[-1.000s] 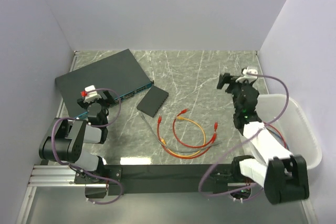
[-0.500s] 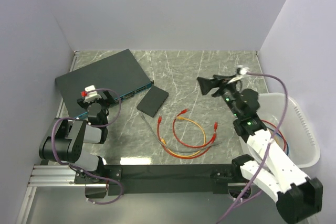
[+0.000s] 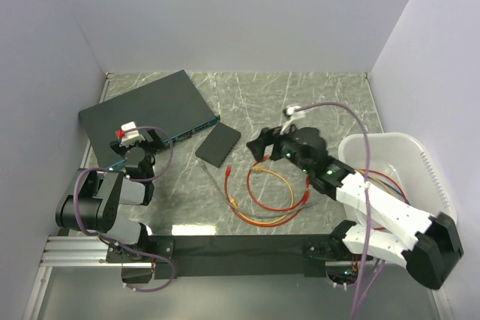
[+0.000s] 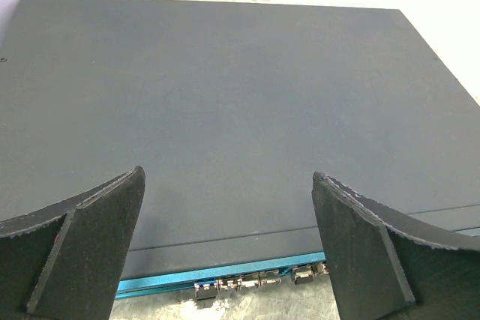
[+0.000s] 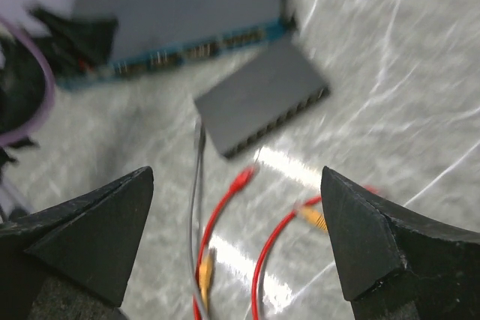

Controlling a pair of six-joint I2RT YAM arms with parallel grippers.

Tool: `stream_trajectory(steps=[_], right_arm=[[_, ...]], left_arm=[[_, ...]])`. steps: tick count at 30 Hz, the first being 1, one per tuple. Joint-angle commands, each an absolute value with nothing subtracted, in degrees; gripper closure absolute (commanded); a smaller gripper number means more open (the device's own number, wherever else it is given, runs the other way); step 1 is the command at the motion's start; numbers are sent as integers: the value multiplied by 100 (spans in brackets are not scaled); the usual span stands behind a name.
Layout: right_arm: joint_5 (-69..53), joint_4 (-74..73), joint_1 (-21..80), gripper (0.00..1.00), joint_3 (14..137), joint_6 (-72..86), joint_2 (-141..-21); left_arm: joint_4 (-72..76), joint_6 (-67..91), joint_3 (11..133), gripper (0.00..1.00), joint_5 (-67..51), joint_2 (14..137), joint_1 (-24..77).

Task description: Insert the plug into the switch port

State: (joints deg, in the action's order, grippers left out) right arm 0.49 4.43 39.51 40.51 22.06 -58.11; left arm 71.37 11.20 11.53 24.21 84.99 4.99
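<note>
The small flat black box (image 3: 218, 145) lies mid-table, with its row of ports (image 5: 279, 124) along the edge that faces the cables. Loose red, orange and grey cables (image 3: 270, 194) lie in loops in front of it. In the right wrist view, a red plug (image 5: 241, 179) lies just before the ports, and an orange plug (image 5: 313, 219) and a grey plug (image 5: 198, 134) lie nearby. My right gripper (image 3: 259, 148) is open and empty above the cables, right of the box; in its wrist view (image 5: 236, 175) the image is blurred. My left gripper (image 3: 129, 140) is open and empty.
The large dark slab with a blue front strip (image 3: 146, 110) lies at the back left, and my left gripper (image 4: 227, 177) hovers at its front edge. A white bin (image 3: 442, 200) holding more cables stands at the right. Walls close in the table on three sides.
My right arm has swung left from the right side of the table to above the cables, close to the small black box. The left arm has not moved.
</note>
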Motion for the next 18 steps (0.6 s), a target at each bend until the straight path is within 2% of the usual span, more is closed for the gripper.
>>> stream_trajectory(steps=[1,18], right_arm=[[246,89,4349,2,4350,2250,-6239],[-185,246,5440,10,4447,2092,-7601]], left_arm=[[7348,1090,1266,1,2347,8420,475],[7321,1099,1301,1,2347,8420,475]])
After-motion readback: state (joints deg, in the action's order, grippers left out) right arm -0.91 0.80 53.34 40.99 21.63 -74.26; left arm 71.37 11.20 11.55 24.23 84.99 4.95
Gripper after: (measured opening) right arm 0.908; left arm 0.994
